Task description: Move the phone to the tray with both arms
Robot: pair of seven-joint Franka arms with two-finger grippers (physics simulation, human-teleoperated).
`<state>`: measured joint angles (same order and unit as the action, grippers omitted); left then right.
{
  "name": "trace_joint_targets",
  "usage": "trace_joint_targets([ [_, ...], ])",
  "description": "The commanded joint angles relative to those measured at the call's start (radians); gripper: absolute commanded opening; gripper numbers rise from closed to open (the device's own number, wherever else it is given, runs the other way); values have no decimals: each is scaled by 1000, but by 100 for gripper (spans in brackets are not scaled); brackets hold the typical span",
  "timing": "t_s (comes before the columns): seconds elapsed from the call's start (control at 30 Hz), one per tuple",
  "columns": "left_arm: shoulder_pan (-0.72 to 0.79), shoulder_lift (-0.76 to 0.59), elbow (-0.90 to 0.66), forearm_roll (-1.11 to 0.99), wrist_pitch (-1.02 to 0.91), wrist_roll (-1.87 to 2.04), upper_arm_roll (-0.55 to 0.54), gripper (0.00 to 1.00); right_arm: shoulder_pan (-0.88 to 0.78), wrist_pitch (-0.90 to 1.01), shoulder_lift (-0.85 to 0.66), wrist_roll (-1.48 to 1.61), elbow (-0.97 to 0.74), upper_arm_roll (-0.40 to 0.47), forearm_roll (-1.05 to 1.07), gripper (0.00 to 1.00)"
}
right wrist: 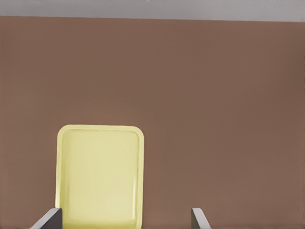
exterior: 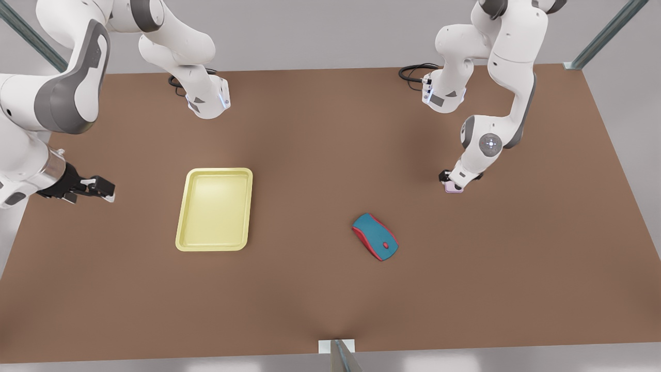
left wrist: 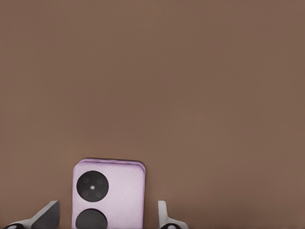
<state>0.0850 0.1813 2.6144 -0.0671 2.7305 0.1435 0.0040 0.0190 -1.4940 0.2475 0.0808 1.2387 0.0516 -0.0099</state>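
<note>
The pale pink phone (exterior: 455, 188) lies flat on the brown table at the front view's right, its two black lenses facing up (left wrist: 92, 186). My left gripper (exterior: 453, 181) is lowered over it, open, with one finger on each side of the phone (left wrist: 108, 200) and a gap at both fingers (left wrist: 163, 215). The pale yellow tray (exterior: 214, 170) rests on the table at the front view's left. My right gripper (exterior: 105, 189) hovers open off the tray's left side, pointing toward the tray (right wrist: 100, 128), with nothing between its fingers (right wrist: 199, 217).
A teal-and-red computer mouse (exterior: 375, 236) lies between tray and phone, nearer the front edge. Black cables (exterior: 413, 72) coil by the arm bases at the back. A metal post (exterior: 341, 356) stands at the table's front edge.
</note>
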Motion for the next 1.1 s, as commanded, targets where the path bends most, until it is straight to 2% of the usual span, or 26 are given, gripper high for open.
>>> trace_joint_targets([
  [0.0, -1, 6, 1, -2, 37, -32, 4, 100, -5, 3, -2, 2, -1, -1, -1, 100],
  [0.43, -2, 67, -2, -2, 77, -32, 11, 100, -5, 1, -7, 1, -1, 1, -16, 100],
  [0.53, -2, 72, -4, -2, 77, -32, 11, 91, -7, 0, -5, 2, -1, -1, -16, 100],
  [0.83, -2, 78, -5, -2, 77, -32, 11, 82, -2, 1, -11, 1, -1, -1, -15, 100],
  [1.07, -2, 78, -7, -2, 75, -33, 11, 80, 4, 1, -14, -1, 1, 1, -7, 100],
])
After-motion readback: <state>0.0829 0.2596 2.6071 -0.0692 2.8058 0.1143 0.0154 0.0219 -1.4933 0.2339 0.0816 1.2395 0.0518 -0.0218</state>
